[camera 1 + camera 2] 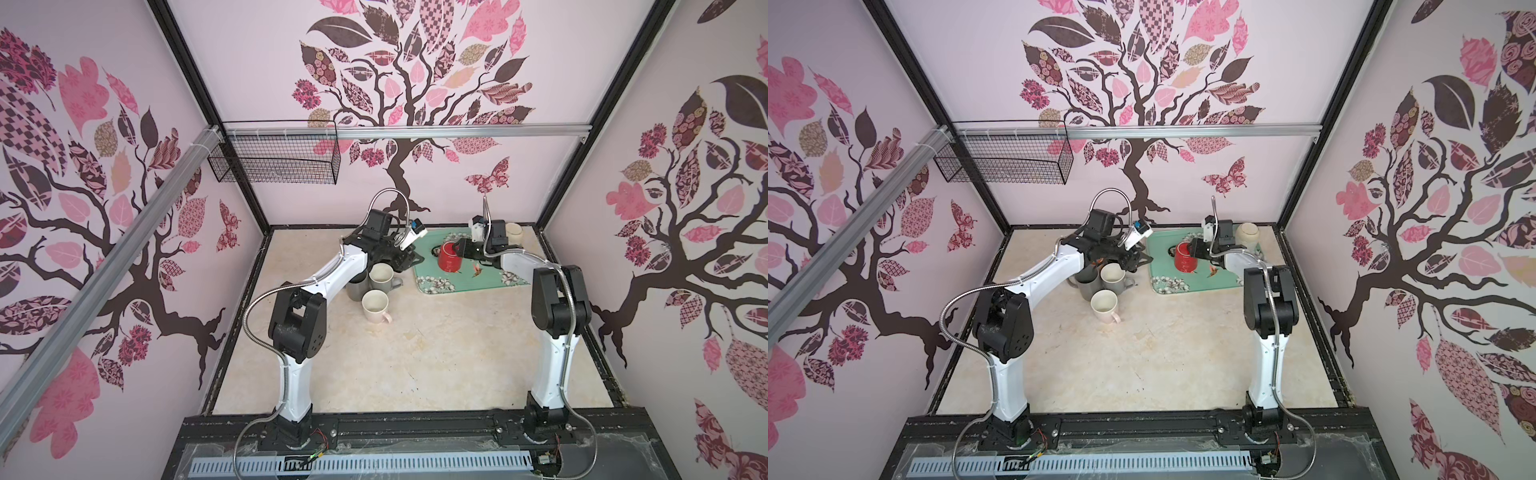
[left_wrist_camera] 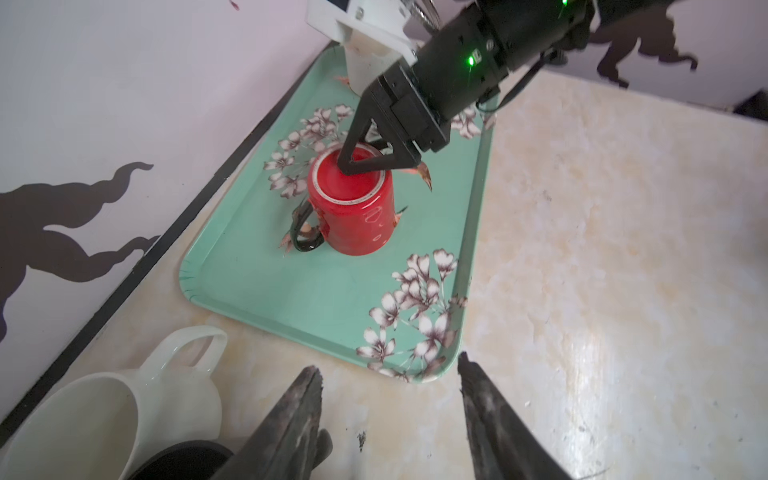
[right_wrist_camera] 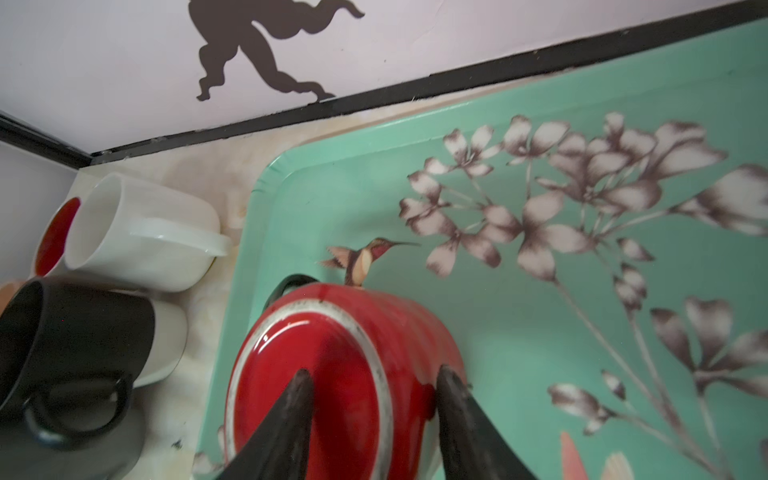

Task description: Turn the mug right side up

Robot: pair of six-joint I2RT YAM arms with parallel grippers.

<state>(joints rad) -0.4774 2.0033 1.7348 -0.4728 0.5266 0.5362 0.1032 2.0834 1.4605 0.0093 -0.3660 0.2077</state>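
A red mug (image 1: 449, 257) (image 1: 1185, 257) stands upside down on the green flowered tray (image 1: 478, 282) at the back of the table. Its black handle points to the back left. In the left wrist view the mug (image 2: 357, 216) shows its flat base upward. My right gripper (image 1: 459, 249) (image 3: 374, 372) is at that base with its jaws apart. One fingertip (image 3: 303, 382) lies over the base, the other beside the mug's (image 3: 332, 332) wall. My left gripper (image 2: 388, 374) (image 1: 412, 258) hangs open over the table just off the tray's (image 2: 291, 291) near left corner, holding nothing.
Three upright mugs cluster left of the tray under my left arm: a white one (image 1: 381, 276), a grey one (image 1: 356, 289) and a cream one (image 1: 375, 305) with a pink handle. A cream pot (image 1: 514, 232) sits at the tray's back right. A wire basket (image 1: 274, 158) hangs on the back wall.
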